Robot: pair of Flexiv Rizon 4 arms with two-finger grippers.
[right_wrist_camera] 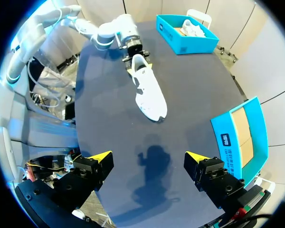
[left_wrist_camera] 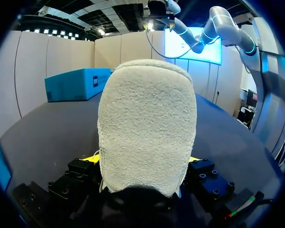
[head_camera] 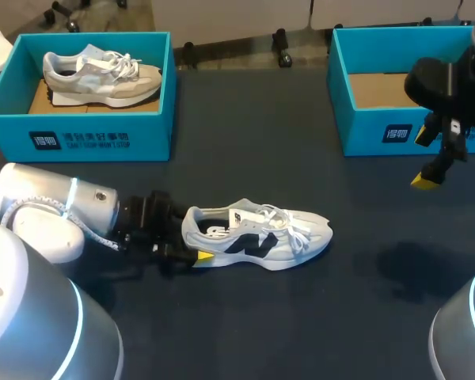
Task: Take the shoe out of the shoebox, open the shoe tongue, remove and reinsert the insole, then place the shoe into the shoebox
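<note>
Left jaws, low and level, clasp the shoe (head_camera: 257, 236)

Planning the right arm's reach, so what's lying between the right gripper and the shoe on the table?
Nothing: the stretch of table between the right gripper and the shoe is bare, as the right wrist view and head view both show.

The right gripper (right_wrist_camera: 148, 156) hangs above the dark tabletop (right_wrist_camera: 199, 90), its yellow-tipped fingers spread wide. Ahead, mid-tabletop, lies a white sneaker (right_wrist_camera: 149, 92) with dark side markings, the left gripper (right_wrist_camera: 132, 50) at its heel. An open teal cardboard shoebox (right_wrist_camera: 226, 138) sits at the edge beside the right gripper. A second teal shoebox (right_wrist_camera: 173, 34), holding a pale shoe (right_wrist_camera: 192, 27), stands at the far corner.
</note>
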